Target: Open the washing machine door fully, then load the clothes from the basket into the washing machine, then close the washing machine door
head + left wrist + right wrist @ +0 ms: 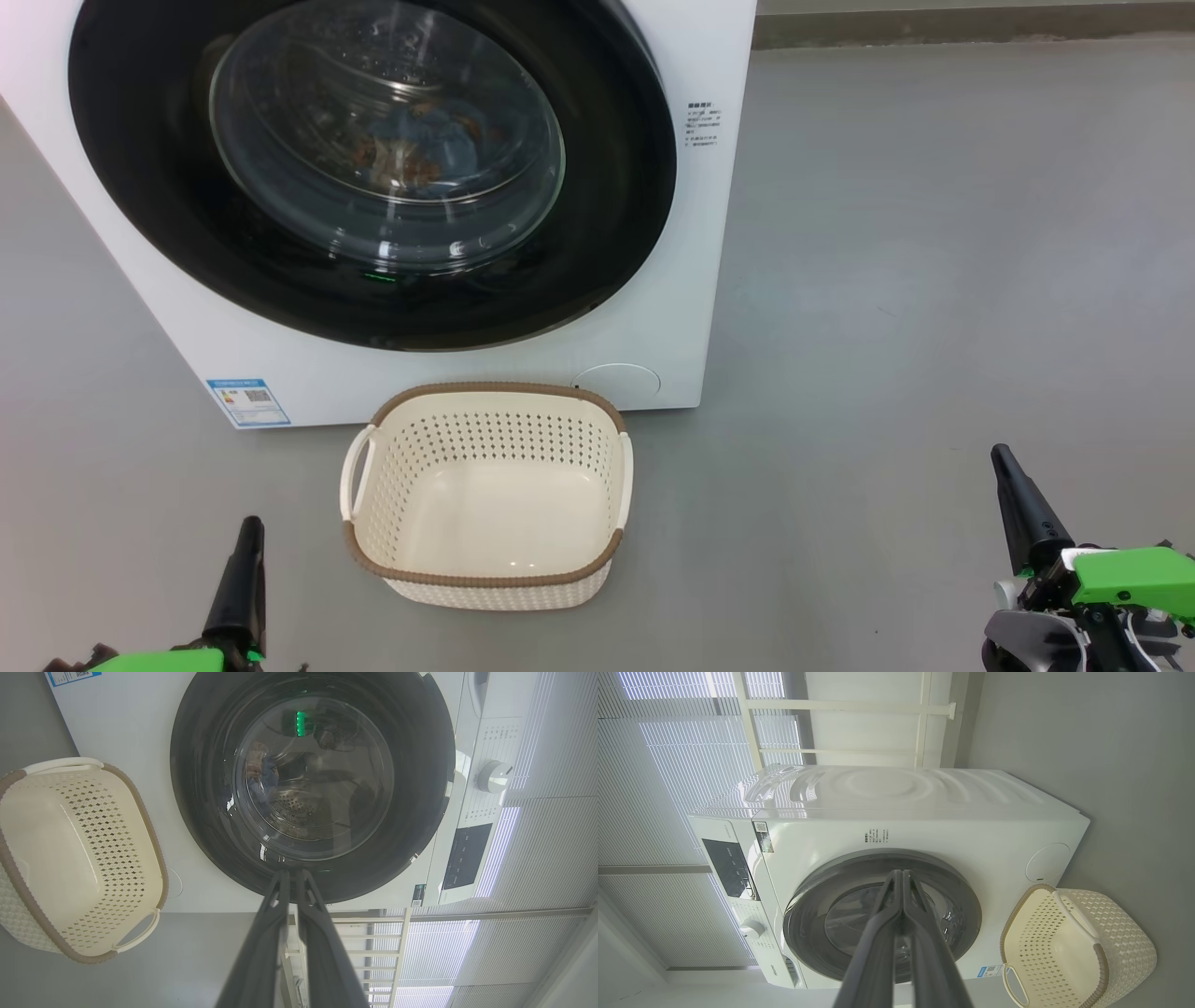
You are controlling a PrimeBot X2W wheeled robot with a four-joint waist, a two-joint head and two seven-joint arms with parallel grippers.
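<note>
Head view, left gripper (250, 534): down at the lower left, fingers pressed together, holding nothing.
Head view, right gripper (1006, 467): lower right, fingers together as well, nothing between them.
Head view, basket (495, 387): on the grey floor (887, 280) ahead of both grippers and between them, nearer the left one. Its bare cream bottom is showing!
Head view, washing machine (702, 308): just beyond the basket, further ahead of the grippers.
Head view, washing machine door (616, 187): shut flat against the front, up ahead of the left gripper.
Head view, clothes (415, 140): there they are, blue and brown behind the door glass, well ahead of both grippers.
Left wrist view: closed fingers point at the door's black ring, apart from it. The basket sits off to their left.
Right wrist view: fingertips meet in front of the door. The basket lies to their lower right, beside the machine.
Count: two grippers, one washing machine, one door, one basket, one bundle of clothes. I cannot tell how many garments.
</note>
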